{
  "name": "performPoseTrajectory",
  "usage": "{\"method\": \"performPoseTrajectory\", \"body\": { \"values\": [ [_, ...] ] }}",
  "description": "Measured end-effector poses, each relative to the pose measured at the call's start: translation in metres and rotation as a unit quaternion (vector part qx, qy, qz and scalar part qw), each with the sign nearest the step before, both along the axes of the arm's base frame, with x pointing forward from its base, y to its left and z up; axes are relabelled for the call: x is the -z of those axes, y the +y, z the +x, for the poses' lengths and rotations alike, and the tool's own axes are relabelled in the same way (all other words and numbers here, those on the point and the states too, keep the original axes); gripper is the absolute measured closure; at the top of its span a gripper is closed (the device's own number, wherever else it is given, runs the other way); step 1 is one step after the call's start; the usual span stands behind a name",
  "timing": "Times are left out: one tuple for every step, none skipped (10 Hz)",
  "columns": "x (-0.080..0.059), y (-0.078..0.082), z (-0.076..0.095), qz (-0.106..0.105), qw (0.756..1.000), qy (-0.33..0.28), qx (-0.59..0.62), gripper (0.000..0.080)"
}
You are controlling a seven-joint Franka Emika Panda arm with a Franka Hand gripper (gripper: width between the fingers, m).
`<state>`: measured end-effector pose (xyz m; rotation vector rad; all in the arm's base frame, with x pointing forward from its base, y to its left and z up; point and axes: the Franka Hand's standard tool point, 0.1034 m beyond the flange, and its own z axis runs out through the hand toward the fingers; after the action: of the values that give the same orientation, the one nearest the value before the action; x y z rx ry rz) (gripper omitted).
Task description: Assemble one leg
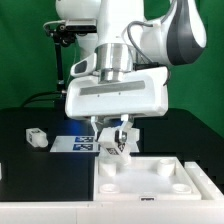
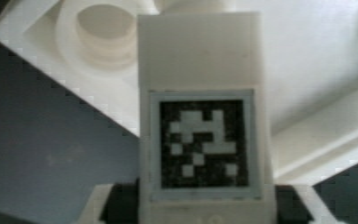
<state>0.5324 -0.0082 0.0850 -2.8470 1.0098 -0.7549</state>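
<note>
Leg [image 2: 202, 110] is gripped firmly by the claw [image 1: 118, 138] and held over the tabletop [image 1: 165, 185] beside a corner hole [image 2: 105, 30], apparently not yet seated (contact unclear); pickup is judged done, insertion and tightening left.

Probably a lab, green backdrop [image 1: 22, 55], marker board [image 1: 76, 143]

Colour log. The leg [image 2: 202, 60] between my fingers is plain white, with square tags of blocky black cells on white inside a black border. My gripper [image 1: 118, 146] has a white housing. The tabletop [image 1: 150, 185] is white with a small black-and-white tag on its front edge. The table [image 1: 30, 180] is matt black. The marker board [image 1: 84, 142] is white with dark square tags. The second leg [image 1: 37, 138] is white with a black-and-white tag. The backdrop [image 1: 25, 60] is green. My arm [image 1: 120, 30] has white shells and a grey joint.
</note>
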Motion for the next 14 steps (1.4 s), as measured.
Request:
{"method": "performPoseTrajectory", "body": {
  "values": [
    [-0.001, -0.007, -0.003, 0.0, 1.0, 0.01, -0.01, 0.0512],
    [0.001, -0.024, -0.002, 0.001, 1.0, 0.025, -0.018, 0.0512],
    [0.005, -0.043, 0.001, 0.005, 0.999, 0.043, -0.027, 0.0512],
    [0.014, -0.061, 0.005, -0.005, 0.998, 0.056, -0.037, 0.0512],
    [0.012, -0.06, 0.009, -0.016, 0.997, 0.056, -0.051, 0.0512],
    [0.009, -0.069, 0.006, -0.047, 0.996, 0.045, -0.06, 0.0512],
    [0.012, -0.068, 0.004, -0.038, 0.997, 0.049, -0.053, 0.0512],
    [0.011, -0.067, 0.005, -0.037, 0.997, 0.049, -0.053, 0.0512],
    [0.012, -0.067, 0.005, -0.037, 0.997, 0.049, -0.052, 0.0512],
    [0.012, -0.068, 0.005, -0.037, 0.997, 0.049, -0.052, 0.0512],
    [0.012, -0.068, 0.004, -0.037, 0.997, 0.049, -0.052, 0.0512],
    [0.012, -0.075, 0.003, -0.045, 0.996, 0.053, -0.062, 0.0512],
    [0.015, -0.109, -0.005, -0.07, 0.988, 0.077, -0.117, 0.0512],
    [0.021, -0.132, -0.015, -0.054, 0.989, 0.091, -0.106, 0.0512]
  ]
}}
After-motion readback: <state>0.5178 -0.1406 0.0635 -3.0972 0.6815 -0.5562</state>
